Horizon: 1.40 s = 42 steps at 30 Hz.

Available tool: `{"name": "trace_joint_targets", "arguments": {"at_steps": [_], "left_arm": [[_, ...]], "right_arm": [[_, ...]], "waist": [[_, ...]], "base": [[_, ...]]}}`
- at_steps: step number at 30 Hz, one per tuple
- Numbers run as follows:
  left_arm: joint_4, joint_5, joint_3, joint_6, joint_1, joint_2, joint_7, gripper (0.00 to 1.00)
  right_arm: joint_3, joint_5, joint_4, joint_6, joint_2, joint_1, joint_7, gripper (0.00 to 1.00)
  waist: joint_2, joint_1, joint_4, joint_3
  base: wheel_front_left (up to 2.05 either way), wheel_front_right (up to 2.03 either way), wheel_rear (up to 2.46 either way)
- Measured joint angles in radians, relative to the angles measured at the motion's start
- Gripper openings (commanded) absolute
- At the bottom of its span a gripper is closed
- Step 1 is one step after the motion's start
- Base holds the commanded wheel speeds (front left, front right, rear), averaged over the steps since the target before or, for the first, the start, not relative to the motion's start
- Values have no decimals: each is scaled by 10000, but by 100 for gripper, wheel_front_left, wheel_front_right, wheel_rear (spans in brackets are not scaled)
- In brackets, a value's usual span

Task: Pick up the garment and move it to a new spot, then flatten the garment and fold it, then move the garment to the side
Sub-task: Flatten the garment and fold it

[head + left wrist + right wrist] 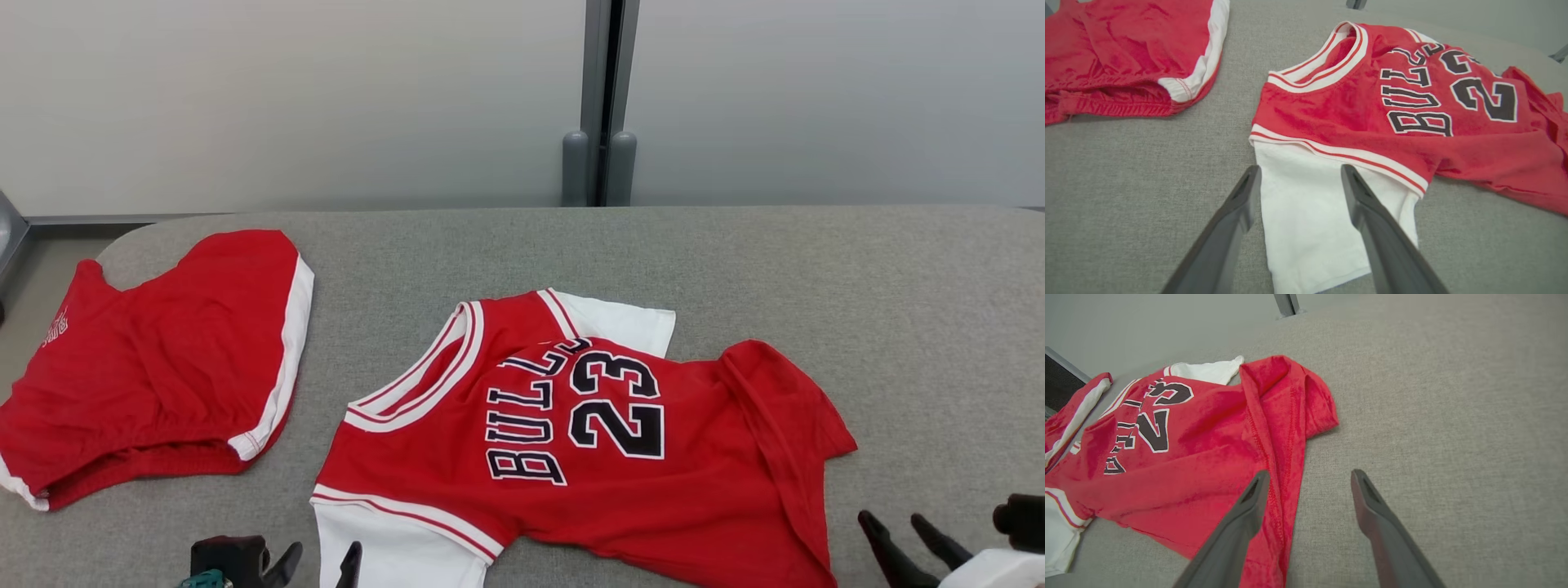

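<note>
Head view: red jersey (588, 441), lettered BULLS 23, lies front up and rumpled at the middle of the grey desk (816, 269), red shorts (155, 359) apart on its left, left claw (322, 559) at the near edge by the white sleeve (392, 547), right claw (891, 523) near the folded hem (784, 425). Left wrist view: left claw released, fingers spread to either side of the sleeve, nothing grasped; contact cannot be told. Right wrist view: right claw released, one finger over the red hem edge, the other over bare desk, nothing grasped.
</note>
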Motion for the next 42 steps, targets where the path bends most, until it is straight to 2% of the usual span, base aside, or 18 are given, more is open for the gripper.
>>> {"name": "trace_joint_targets", "arguments": {"at_steps": [6, 14, 23, 33, 34, 35, 36, 37, 38, 39, 40, 42], "left_arm": [[-224, -207, -140, 140, 155, 127, 777, 100], [-316, -454, -274, 222, 301, 253, 1446, 100], [581, -838, -497, 136, 333, 84, 1964, 100], [1538, -1016, -514, -155, -198, -203, 1781, 100], [1639, -1147, -520, -265, -258, -228, 1820, 100], [1741, -1212, -525, -328, -299, -240, 1870, 100], [1843, -1250, -535, -408, -342, -247, 1879, 86], [1931, -1296, -531, -491, -383, -261, 1877, 46], [2010, -1352, -529, -543, -430, -267, 1871, 7], [2082, -1361, -518, -591, -459, -274, 1854, 0], [2163, -1404, -512, -658, -483, -263, 1835, 0], [2243, -1440, -546, -759, -538, -305, 1829, 0]], "right_arm": [[151, 863, -132, 0, 138, 553, 1730, 100], [146, 1373, -621, 0, 238, 1036, 2874, 100], [230, 1131, -627, 0, 660, 946, 3237, 100], [265, 840, -441, 0, 761, 742, 3323, 100], [268, 842, -424, 0, 763, 726, 3340, 90], [270, 842, -382, 0, 773, 697, 3358, 64], [272, 842, -345, 0, 784, 686, 3405, 64], [274, 844, -318, 0, 782, 685, 3407, 42], [272, 846, -290, 0, 784, 686, 3411, 31], [288, 865, -278, 0, 784, 686, 3434, 4], [316, 874, -278, 0, 786, 686, 3438, 0], [387, 953, -337, 0, 788, 685, 3429, 0]], "waist": [[0, 0, 103, 354], [0, 0, 85, 558], [0, 0, 22, 678], [0, 0, 79, 779], [0, 0, 84, 788], [0, 0, 88, 792], [0, 0, 87, 798], [0, 0, 87, 802], [0, 0, 90, 807], [1, 0, 95, 812], [1, 0, 99, 818], [0, 0, 106, 824]], "base": [[0, 0, 0], [0, 0, 0], [0, 0, 0], [0, 0, 0], [0, 0, 0], [0, 0, 0], [0, 0, 0], [0, 0, 0], [0, 0, 0], [0, 0, 0], [0, 0, 0], [0, 0, 0]]}}
